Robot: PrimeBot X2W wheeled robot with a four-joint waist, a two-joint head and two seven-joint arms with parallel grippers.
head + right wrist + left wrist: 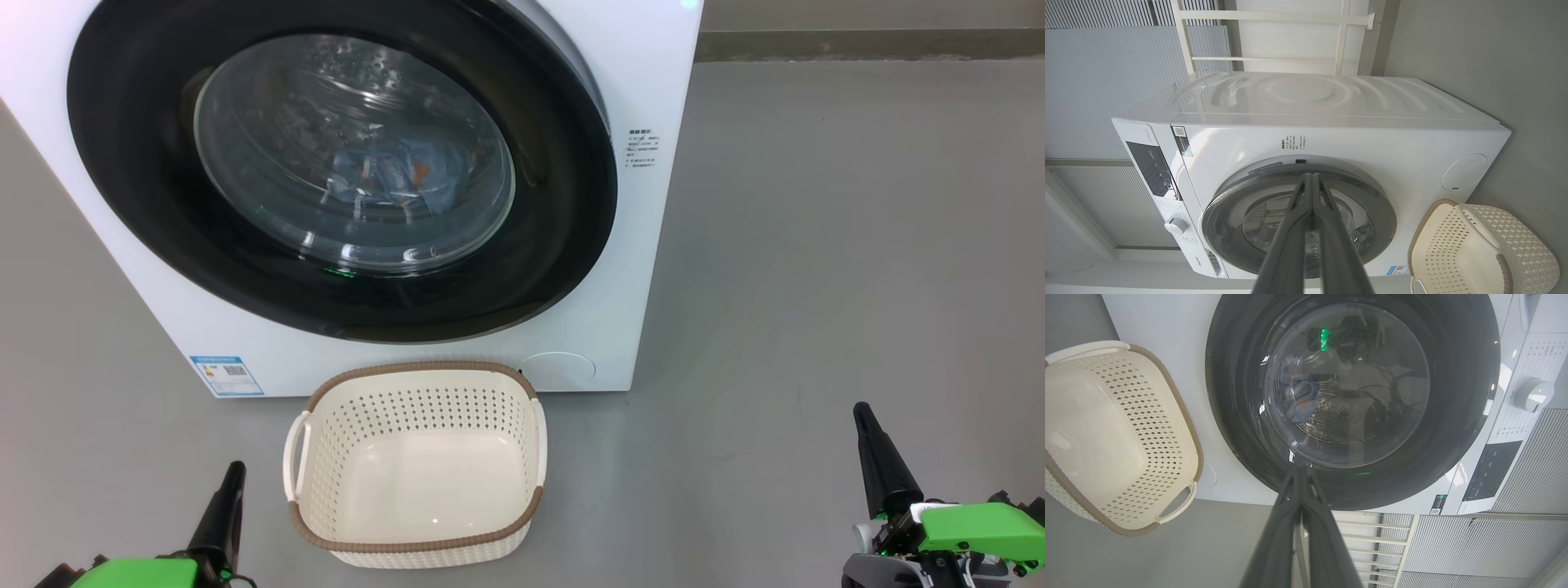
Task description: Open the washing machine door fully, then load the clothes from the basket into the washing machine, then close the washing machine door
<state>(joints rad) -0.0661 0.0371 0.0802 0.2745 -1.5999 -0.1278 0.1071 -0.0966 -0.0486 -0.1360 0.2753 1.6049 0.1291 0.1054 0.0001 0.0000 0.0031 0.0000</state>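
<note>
Clothes [392, 184] lie behind the closed washing machine door [269, 139], basket [420, 365] empty; I judge the task finished. My left end effector [235, 469] and right end effector [860, 410] are each shut.

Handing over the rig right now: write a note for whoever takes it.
Left gripper: shut, empty, left of the basket.
Right gripper: shut, empty, over the floor to its right.
Basket: empty, on the floor before the washing machine.
Washing machine door: looks closed.
Clothes: blue garments inside the machine, seen through the door.
Done: loading, door closing.
Left: apparently nothing.
</note>
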